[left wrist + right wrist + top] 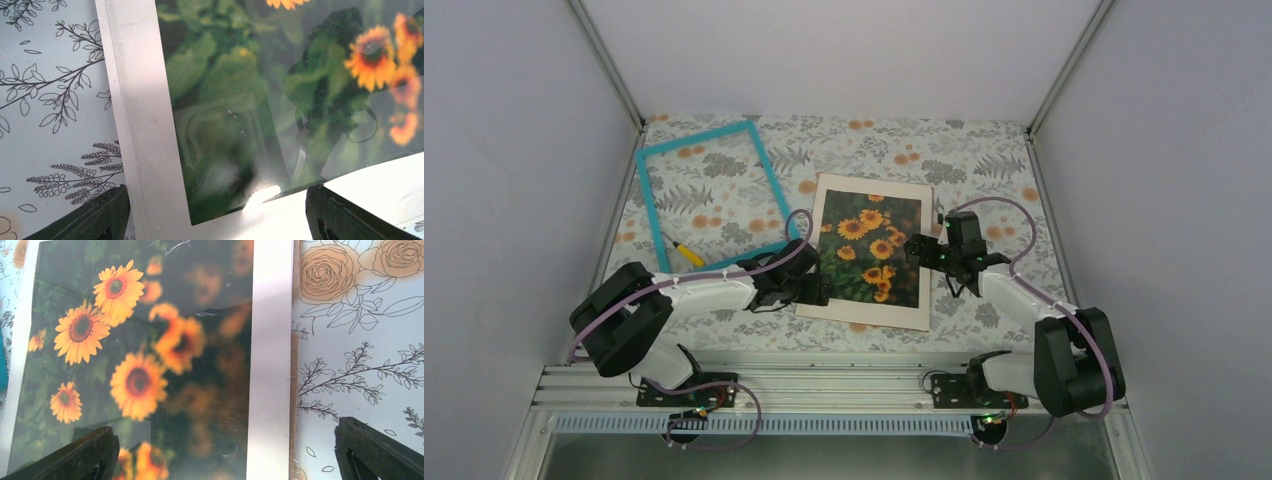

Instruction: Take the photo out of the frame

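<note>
Photo (869, 250): lies flat at the middle of the table (984, 160), out of the frame, sunflowers up. Its surface is glossy and shows reflections in the left wrist view (240, 75).
Mat (864, 312): cream border around the photo on all four sides.
Board (294, 390): thin brown edge showing just past the mat's right side.
Frame (696, 138): turquoise, flat at the far left of the table, beside the mat's left side, the near right corner close to it. The flowered cloth shows through its opening.
Screwdriver (686, 253): yellow handle, lying inside the frame's near left corner.
Left gripper (819, 292): low at the mat's near left corner. Jaws spread wide and holding nothing, and the mat's left strip (145, 125) lies between the fingers (100, 215).
Right gripper (921, 250): over the photo's right edge. Jaws spread wide and empty, one finger (75, 455) over the photo (135, 365), the other over the cloth, and the mat's right strip (270, 365) lies between.
Contact: I cannot tell whether either gripper touches the mat.
</note>
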